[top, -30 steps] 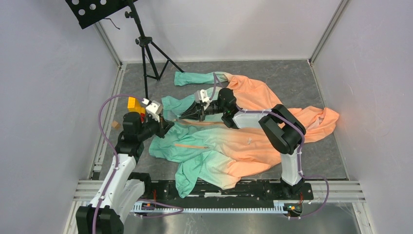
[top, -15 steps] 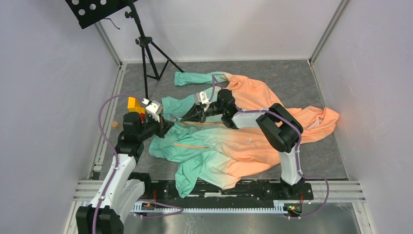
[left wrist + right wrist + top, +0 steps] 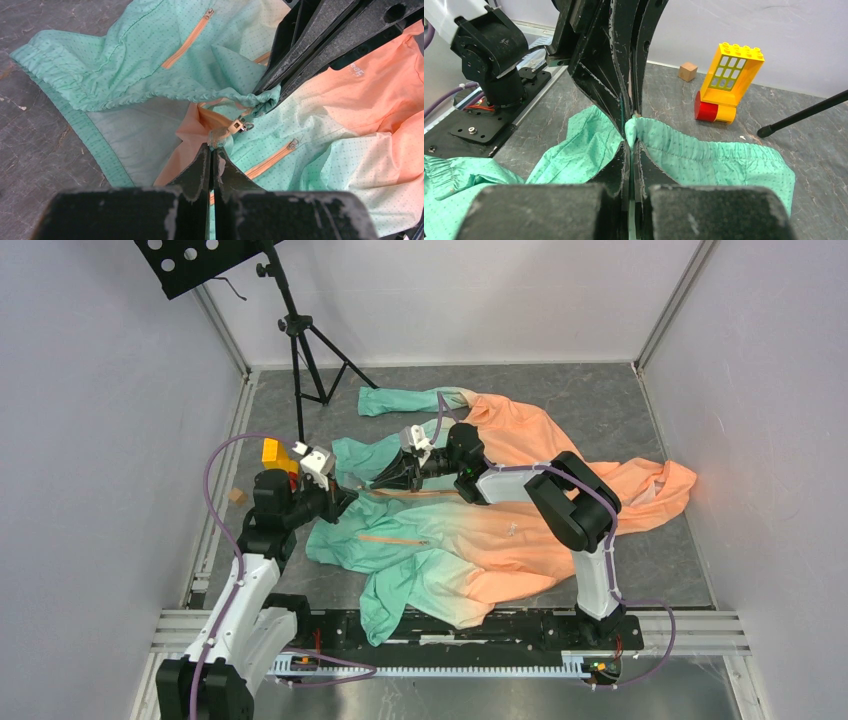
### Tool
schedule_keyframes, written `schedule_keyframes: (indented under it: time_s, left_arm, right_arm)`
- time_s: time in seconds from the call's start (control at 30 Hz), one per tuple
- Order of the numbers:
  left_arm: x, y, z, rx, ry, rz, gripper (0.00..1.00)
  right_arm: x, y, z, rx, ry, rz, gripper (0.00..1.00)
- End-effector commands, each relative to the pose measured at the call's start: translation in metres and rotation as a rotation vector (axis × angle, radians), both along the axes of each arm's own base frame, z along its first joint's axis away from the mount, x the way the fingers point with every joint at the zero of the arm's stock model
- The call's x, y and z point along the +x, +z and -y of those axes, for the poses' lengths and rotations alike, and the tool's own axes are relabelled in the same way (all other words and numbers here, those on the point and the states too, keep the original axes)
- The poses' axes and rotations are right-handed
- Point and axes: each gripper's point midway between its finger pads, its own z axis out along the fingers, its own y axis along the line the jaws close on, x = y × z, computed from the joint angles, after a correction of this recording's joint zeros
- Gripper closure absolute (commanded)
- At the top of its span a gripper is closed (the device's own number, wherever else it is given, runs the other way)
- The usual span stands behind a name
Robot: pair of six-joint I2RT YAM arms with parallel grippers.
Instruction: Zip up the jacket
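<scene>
The jacket (image 3: 470,530) sprawls unzipped across the tabletop (image 3: 620,400). In the last second the right arm edged slightly left. The right tool (image 3: 630,125) is clenched on mint hem and the left tool (image 3: 210,145) on orange zipper tape — the ends are nearly aligned, but the slider (image 3: 240,125) looks unengaged.

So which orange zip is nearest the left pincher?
The front zipper with the silver slider, touching the left gripper. The upper pocket zip and lower pocket zip lie untouched.

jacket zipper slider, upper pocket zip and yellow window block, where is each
zipper slider (image 3: 239,125), left wrist view, on its metal body.
upper pocket zip (image 3: 186,39), left wrist view, midway along the orange tape.
yellow window block (image 3: 730,69), right wrist view, on its window grille.
</scene>
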Motion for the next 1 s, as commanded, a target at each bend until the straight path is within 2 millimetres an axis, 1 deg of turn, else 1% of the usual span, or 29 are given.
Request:
schedule_keyframes:
  time_s: [0.0, 0.17, 0.33, 0.43, 0.7, 0.8, 0.97]
  left_arm:
    - [0.003, 0.013, 0.002, 0.025, -0.04, 0.077, 0.98]
    - [0.003, 0.015, 0.003, 0.019, -0.044, 0.089, 0.98]
    - [0.004, 0.015, 0.003, 0.02, -0.044, 0.088, 0.98]
    - [0.004, 0.016, 0.003, 0.021, -0.043, 0.092, 0.98]
    - [0.003, 0.02, 0.005, 0.013, -0.053, 0.113, 0.98]
    - [0.003, 0.019, 0.005, 0.013, -0.057, 0.11, 0.98]
    - [0.002, 0.019, 0.005, 0.013, -0.054, 0.11, 0.98]
  right_arm:
    - [0.001, 0.027, -0.001, 0.063, -0.007, 0.03, 1.0]
    - [0.008, 0.019, -0.002, 0.027, -0.038, 0.032, 1.0]
    - [0.009, 0.027, 0.0, 0.03, -0.061, 0.036, 1.0]
    - [0.012, 0.027, 0.0, 0.018, -0.079, 0.033, 1.0]
    - [0.004, 0.023, 0.0, 0.024, -0.045, 0.03, 1.0]
    - [0.002, 0.025, -0.001, 0.032, -0.04, 0.033, 1.0]
    - [-0.003, 0.035, 0.0, 0.073, -0.027, 0.021, 1.0]
